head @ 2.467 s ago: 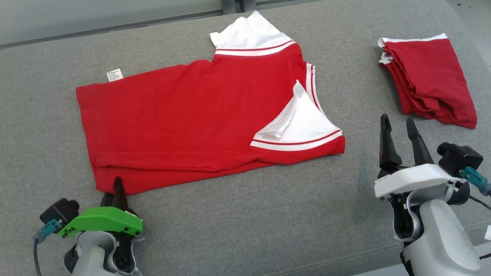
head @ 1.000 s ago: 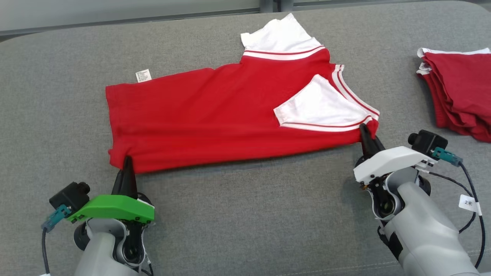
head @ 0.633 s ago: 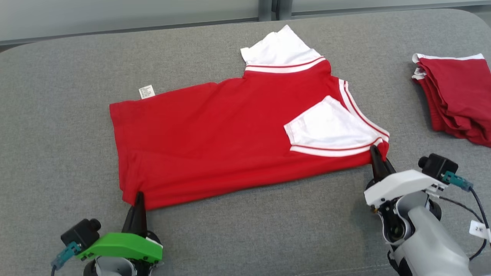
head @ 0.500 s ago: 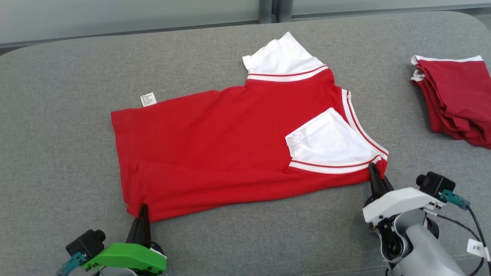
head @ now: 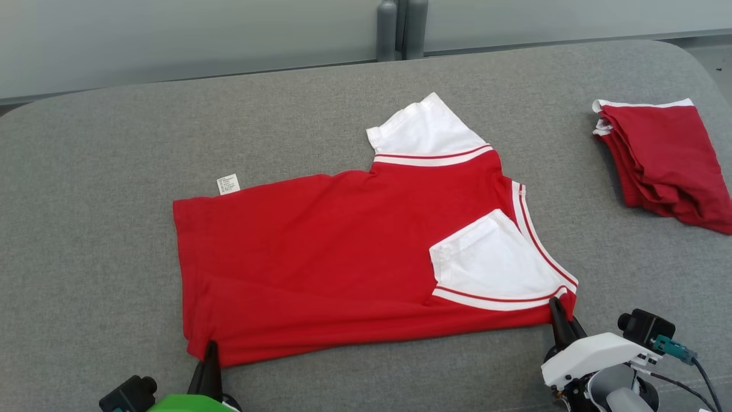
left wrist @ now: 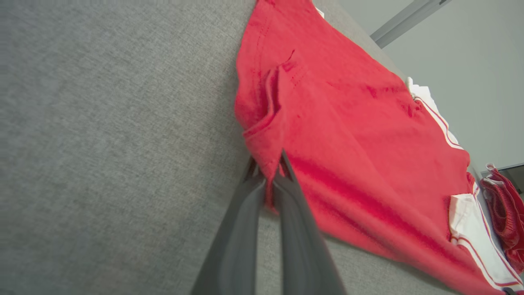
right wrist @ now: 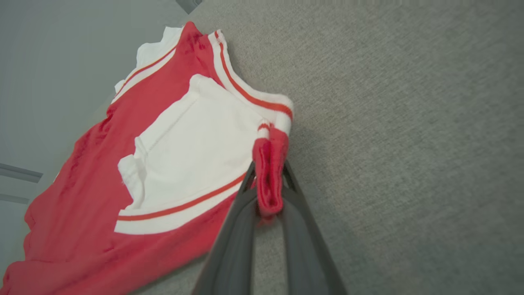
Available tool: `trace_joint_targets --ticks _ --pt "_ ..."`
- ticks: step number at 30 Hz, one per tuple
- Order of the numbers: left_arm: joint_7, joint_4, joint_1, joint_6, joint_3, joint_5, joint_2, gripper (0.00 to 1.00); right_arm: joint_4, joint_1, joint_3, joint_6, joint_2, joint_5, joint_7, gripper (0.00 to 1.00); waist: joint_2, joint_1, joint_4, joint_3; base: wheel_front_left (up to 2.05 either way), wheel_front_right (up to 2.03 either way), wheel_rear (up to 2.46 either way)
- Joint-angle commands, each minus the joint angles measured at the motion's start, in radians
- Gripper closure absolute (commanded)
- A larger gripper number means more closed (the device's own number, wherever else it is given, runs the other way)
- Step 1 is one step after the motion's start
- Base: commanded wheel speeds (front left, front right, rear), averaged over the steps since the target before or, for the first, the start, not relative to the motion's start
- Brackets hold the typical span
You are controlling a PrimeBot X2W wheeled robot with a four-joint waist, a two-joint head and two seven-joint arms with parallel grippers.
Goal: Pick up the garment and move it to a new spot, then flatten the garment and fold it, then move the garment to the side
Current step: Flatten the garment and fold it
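Counting two red garments: one shirt (head: 320, 257) spread flat mid-surface, and one folded pile (head: 669, 160) at 2 o'clock, well apart from it. Two white sleeves (head: 426, 129) on the shirt, one at 12 and one folded over the red body toward 4. One white label (head: 228, 183) poking out at 10. Two grippers, both at the shirt's near edge.

Pinching the hem corner at 7 o'clock with the left gripper (head: 210, 355), fingers pressed together on the cloth. Pinching the sleeve-side corner at 5 o'clock with the right gripper (head: 557, 312) — a bunched red fold clamped between its fingers, plain in the right wrist view.

All resting on one grey woven surface (head: 114, 171) with rounded far corners. Behind it a pale grey wall (head: 171, 40) with two darker posts (head: 394, 28) at 12.

Versus the earliest look:
- Right side then spread and clear of the cloth, now clamped on that corner.
- Left side at the hem corner both times.
- Sleeve at 4 then rumpled with a raised flap, now lying flat.
- Everything lower in the head view, pile included — so camera tilt.
- Near edge also drawn toward 6 relative to the pile.
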Motion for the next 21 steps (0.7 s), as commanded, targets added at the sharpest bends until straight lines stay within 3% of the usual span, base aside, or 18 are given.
trace_joint_targets --ticks 1,6,7,8,9,10,11,21 --pt "-0.005 0.001 0.021 0.009 0.009 0.005 0.010 1.00 -0.007 0.024 -0.012 -0.002 -0.006 -0.007 0.004 1.00 0.0001 0.0000 -0.004 -0.007 0.00 0.00 0.00" --pt "0.003 -0.003 0.032 0.013 0.004 0.002 0.013 1.00 -0.024 0.044 -0.022 -0.002 -0.004 -0.019 0.025 1.00 0.0001 0.0000 -0.004 -0.014 0.00 0.00 0.00" --pt "0.004 -0.003 0.032 0.016 0.003 0.003 0.014 0.84 -0.028 0.045 -0.020 -0.002 -0.004 -0.014 0.026 0.76 0.0001 0.0000 -0.004 -0.015 0.00 0.00 0.00" --pt "0.004 -0.003 0.031 0.019 0.003 0.005 0.015 0.57 -0.032 0.048 -0.017 -0.002 -0.004 -0.011 0.028 0.43 0.0001 0.0000 -0.005 -0.016 0.00 0.00 0.00" --pt "0.004 -0.003 0.031 0.019 0.003 0.005 0.015 0.57 -0.032 0.048 -0.017 -0.002 -0.004 -0.011 0.028 0.43 0.0001 0.0000 -0.005 -0.016 0.00 0.00 0.00" --pt "0.003 -0.004 0.033 0.020 0.003 0.007 0.015 0.07 -0.036 0.052 -0.013 -0.002 -0.003 -0.011 0.026 0.00 0.0001 0.0000 -0.006 -0.017 0.00 0.00 0.00" --pt "0.001 -0.006 0.033 0.022 0.004 0.008 0.015 0.00 -0.040 0.054 -0.013 -0.002 -0.003 -0.010 0.023 0.00 0.0001 0.0000 -0.007 -0.018 0.00 0.00 0.00" --pt "-0.008 -0.048 0.037 0.074 0.011 0.073 0.089 0.00 -0.121 0.079 -0.102 -0.001 -0.002 -0.103 0.015 0.00 0.0001 0.0000 -0.019 -0.018 0.00 0.00 0.00"
